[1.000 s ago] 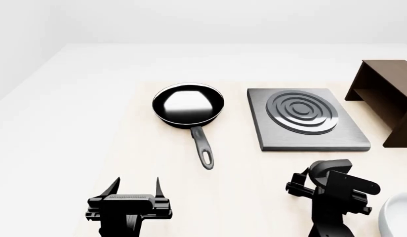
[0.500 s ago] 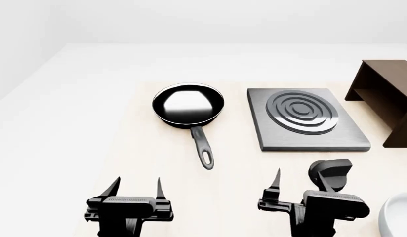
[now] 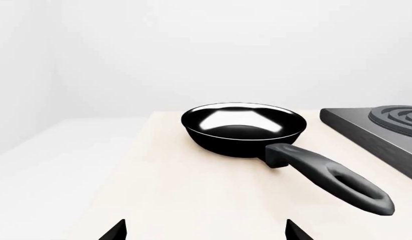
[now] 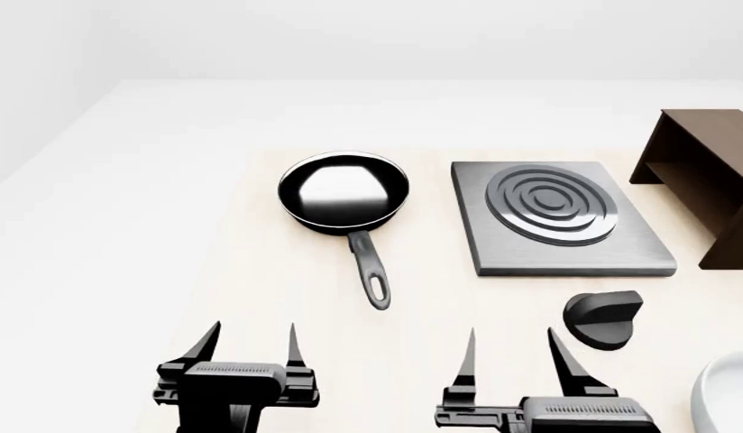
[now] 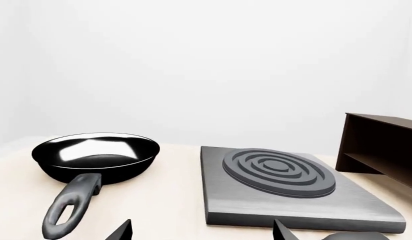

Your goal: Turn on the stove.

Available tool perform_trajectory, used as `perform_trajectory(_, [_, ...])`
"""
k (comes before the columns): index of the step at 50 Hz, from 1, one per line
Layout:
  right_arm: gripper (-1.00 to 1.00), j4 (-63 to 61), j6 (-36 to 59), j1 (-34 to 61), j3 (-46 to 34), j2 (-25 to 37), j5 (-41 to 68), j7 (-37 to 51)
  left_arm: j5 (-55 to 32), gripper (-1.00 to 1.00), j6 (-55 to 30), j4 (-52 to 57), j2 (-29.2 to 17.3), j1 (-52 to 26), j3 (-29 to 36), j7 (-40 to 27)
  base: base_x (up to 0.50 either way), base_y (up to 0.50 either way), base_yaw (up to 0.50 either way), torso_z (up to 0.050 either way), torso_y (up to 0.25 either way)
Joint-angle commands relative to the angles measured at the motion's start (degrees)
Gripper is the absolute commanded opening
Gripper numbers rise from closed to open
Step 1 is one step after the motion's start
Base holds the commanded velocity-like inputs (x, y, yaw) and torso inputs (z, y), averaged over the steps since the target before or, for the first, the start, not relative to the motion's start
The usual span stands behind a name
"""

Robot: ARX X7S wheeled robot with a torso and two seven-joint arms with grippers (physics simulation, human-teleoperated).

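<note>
The right gripper (image 4: pixel 511 350) has its jaws spread wide with nothing between them, the two pointed fingertips (image 4: pixel 469 347) standing up over the pale surface (image 4: pixel 432 298). The left gripper (image 4: pixel 248 343) is likewise parted and empty, holding nothing.

Taking the stove (image 4: pixel 562 217) as the landmark: it is a flat square grey hotplate with a dark ring burner (image 4: pixel 552 203) of concentric circles, lying flat on the surface. The right gripper hovers on the robot's side of it, clear of its near edge. The round black knob (image 4: pixel 602 317), with a raised ridge across its top, sits by itself on the surface just off the stove's near edge, toward its right corner, and just beside the right gripper's outer fingertip without touching it.

The black frying pan (image 4: pixel 343 192) rests to the left of the stove, apart from it, its handle (image 4: pixel 371 269) pointing back toward the robot. The left gripper is well left of the stove, nearer than the handle's end. A dark brown open box (image 4: pixel 705 176) stands to the stove's right. A white rounded object (image 4: pixel 725 397) shows at the picture's edge, nearer than the knob; I cannot tell what it is.
</note>
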Motion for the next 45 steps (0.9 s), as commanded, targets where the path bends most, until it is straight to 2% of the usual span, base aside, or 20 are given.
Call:
perform_trajectory(1, [1.0, -0.8, -0.4, -0.6, -0.7, 0.2, -0.4, 0.3, -0.1, 1.0, 0.1, 0.4, -0.3, 0.2, 0.2, -0.3, 0.0, 0.0, 0.0, 0.0, 0.0])
perform_trajectory(45, [1.0, -1.4, -2.6, -1.1, -1.1, 0.9, 0.5, 1.2, -0.7, 1.0, 0.3, 0.8, -1.0, 0.1, 1.1, -1.1, 0.0, 0.0, 0.0, 0.0, 0.0])
